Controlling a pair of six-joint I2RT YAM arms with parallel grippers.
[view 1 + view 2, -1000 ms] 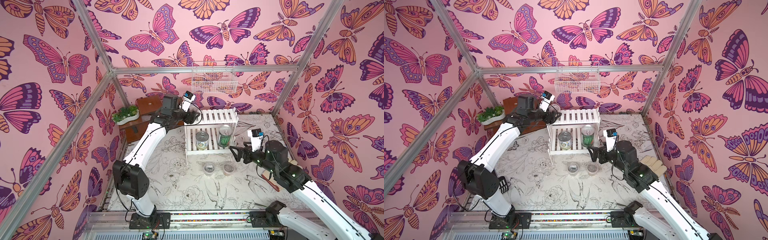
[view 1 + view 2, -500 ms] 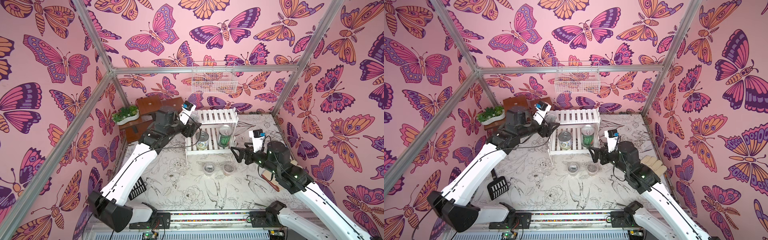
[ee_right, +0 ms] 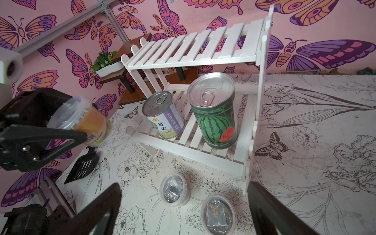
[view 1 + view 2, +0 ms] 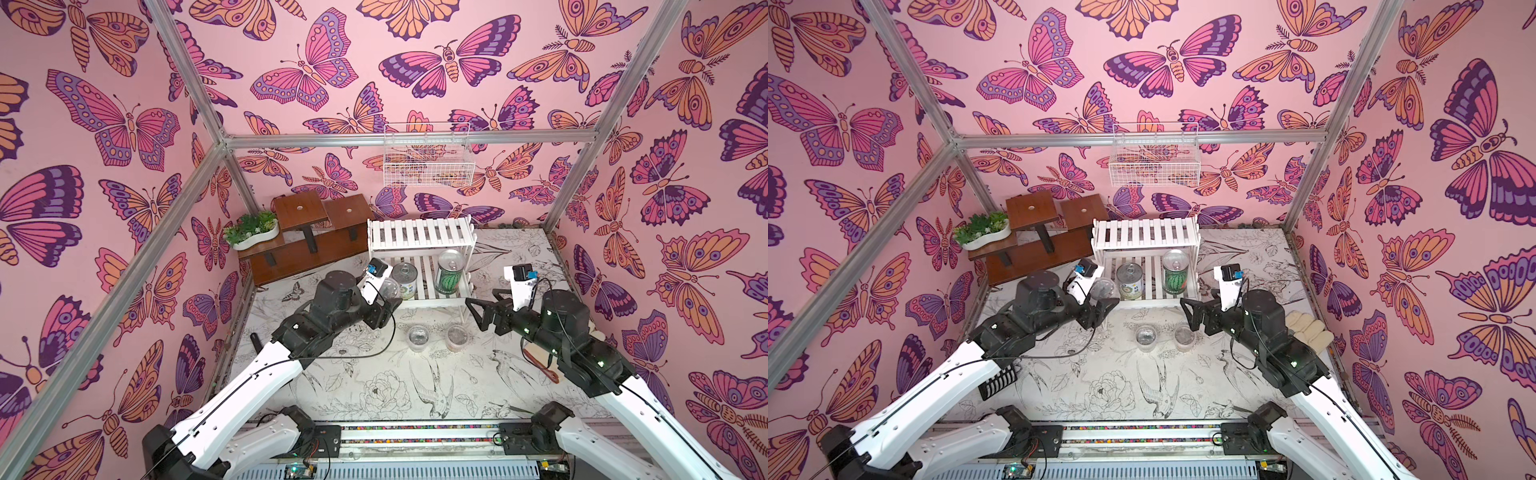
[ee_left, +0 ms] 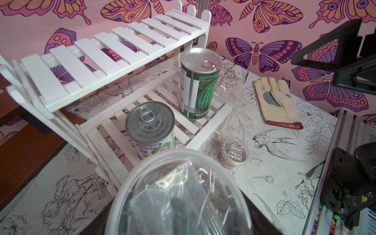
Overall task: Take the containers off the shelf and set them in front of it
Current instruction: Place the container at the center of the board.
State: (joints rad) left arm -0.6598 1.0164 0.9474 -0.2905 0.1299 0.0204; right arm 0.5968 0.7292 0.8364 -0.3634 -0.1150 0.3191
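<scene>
- Starting nearest the robot, the printed table [image 4: 374, 395] lies open between the two arms. A black scoop [image 3: 83, 168] lies near its left edge and a pale glove [image 5: 274, 101] near its right edge.
- A clear lidded cup [image 3: 175, 192] and a second clear cup [image 3: 216, 211] stand close together on the table just in front of the shelf. Both count as done.
- The right gripper [image 4: 473, 313] hovers empty with its jaws spread wide, near the shelf's right front leg and well above and to the right of those cups. It has barely moved in the last second.
- The left gripper [image 4: 386, 305] is clamped on the yellow cup [image 3: 89, 122], holding it in the air off the shelf's left end.
- A second ago this gripper was up by the top tier. It has since swung down and forward, so the cup has left the shelf and only needs setting down.
- The likely landing room is the bare patch left of the two placed cups, clear of the shelf's left front leg.
- The white slatted shelf [image 3: 193, 46] has an empty top tier.
- The white-green can [image 3: 164, 120] and the taller watermelon can [image 3: 213, 116] stand apart on the lower tier. That tier steps forward, so both look reachable from the front.
- A brown stepped stand [image 4: 299, 253] sits behind, at the back left.
</scene>
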